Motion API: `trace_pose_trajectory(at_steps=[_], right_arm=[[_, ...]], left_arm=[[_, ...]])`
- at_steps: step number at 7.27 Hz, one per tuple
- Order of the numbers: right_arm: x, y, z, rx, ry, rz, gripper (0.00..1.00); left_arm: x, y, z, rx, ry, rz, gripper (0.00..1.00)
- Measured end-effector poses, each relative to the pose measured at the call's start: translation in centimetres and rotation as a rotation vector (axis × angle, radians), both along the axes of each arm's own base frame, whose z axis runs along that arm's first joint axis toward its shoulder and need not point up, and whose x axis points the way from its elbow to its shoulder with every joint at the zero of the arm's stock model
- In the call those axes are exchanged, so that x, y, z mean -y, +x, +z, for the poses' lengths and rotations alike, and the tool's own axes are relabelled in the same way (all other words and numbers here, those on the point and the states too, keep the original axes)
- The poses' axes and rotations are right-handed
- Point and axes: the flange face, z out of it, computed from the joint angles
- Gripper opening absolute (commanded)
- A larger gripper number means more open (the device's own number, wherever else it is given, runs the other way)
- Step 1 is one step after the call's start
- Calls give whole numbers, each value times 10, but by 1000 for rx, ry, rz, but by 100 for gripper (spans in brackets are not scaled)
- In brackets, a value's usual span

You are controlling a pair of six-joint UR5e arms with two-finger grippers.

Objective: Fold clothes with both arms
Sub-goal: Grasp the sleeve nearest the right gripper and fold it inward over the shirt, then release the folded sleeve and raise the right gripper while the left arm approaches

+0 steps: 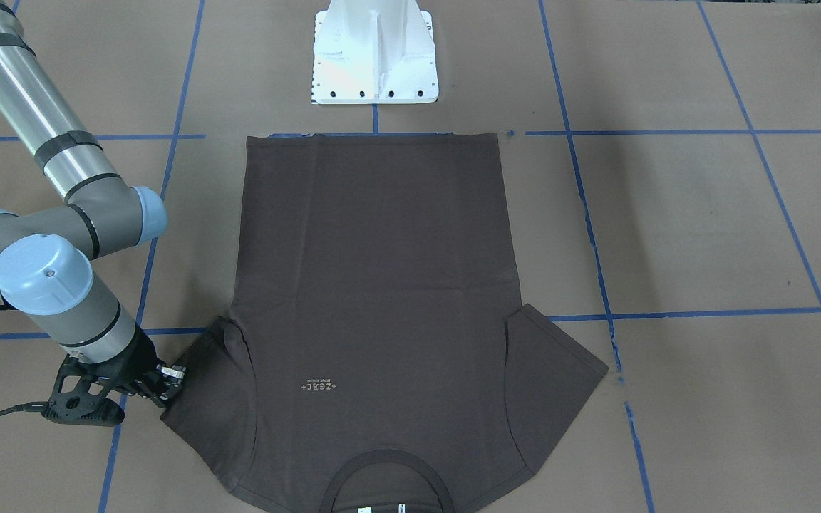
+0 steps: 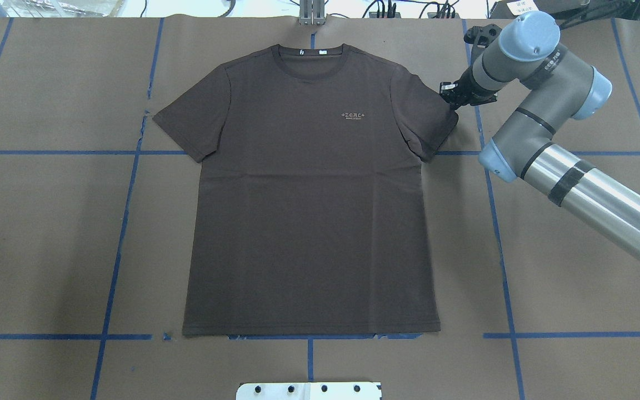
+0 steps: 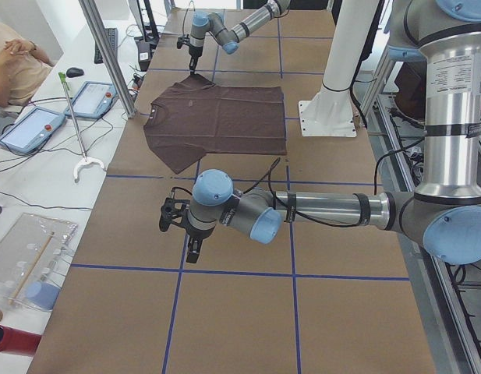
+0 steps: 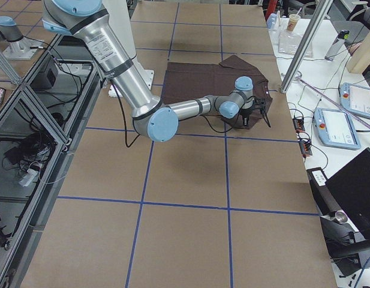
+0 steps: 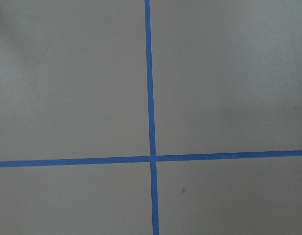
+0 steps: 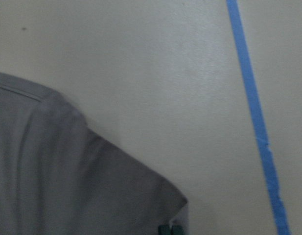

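Hem: the T-shirt (image 2: 309, 211) lies flat, chest print up. Its hem (image 2: 309, 333) runs along a blue tape line (image 2: 48, 336), just beyond the white pedestal (image 1: 375, 64). Nothing pins this edge, so a sideways tug could drag it off the line.

Body: the cloth is smooth on the brown table (image 2: 36, 233). A pull from one side only would likely skew or ripple it, and the fold would then land crooked.

Right sleeve: the right sleeve (image 2: 425, 116) is spread outward. In the right wrist view its corner looks slightly raised, with shadow beneath.

Right gripper: the right gripper (image 2: 450, 99) is at that sleeve's outer edge, touching it. Its fingers have closed on cloth. A shallow pinch could slip off the thin edge or take only the top layer. Going too low could snag the paper.

Left gripper: the left gripper (image 3: 194, 253) hangs over bare table, well apart from the shirt. Only the side view shows it, so I cannot tell whether it is open or closed. The left sleeve (image 2: 186, 125) has no gripper near it, so a lone right-side lift would fold lopsided.

Collar: the collar (image 2: 310, 62) is the farthest part, near the table's far edge. A push that way could crumple it.
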Motion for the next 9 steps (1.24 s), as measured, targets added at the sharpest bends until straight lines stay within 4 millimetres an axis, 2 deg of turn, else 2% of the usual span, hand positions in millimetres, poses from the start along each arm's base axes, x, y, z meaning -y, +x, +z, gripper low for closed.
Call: trace_pose_trajectory(at_steps=[2,3,4,5,6,9], right_arm=[[2,-44,-80,104,-56,72,0],[2,-72,-107,119,-68,93,0],[2,-97,-124,110,-63,112,0],[3,-112,-134,101,-59,122,41],[2,-120,-138,97,-54,123,99],[-16,-139,-150,104,-19,112,100]], left_arm=[[0,0,-2,0,2,-1,100],[0,0,-4,0,6,-2,100],[1,-1,-5,-1,9,-2,100],[0,-1,-6,-1,10,-3,100],[0,-1,-7,-2,9,-3,100],[3,6,-15,-34,27,17,100]])
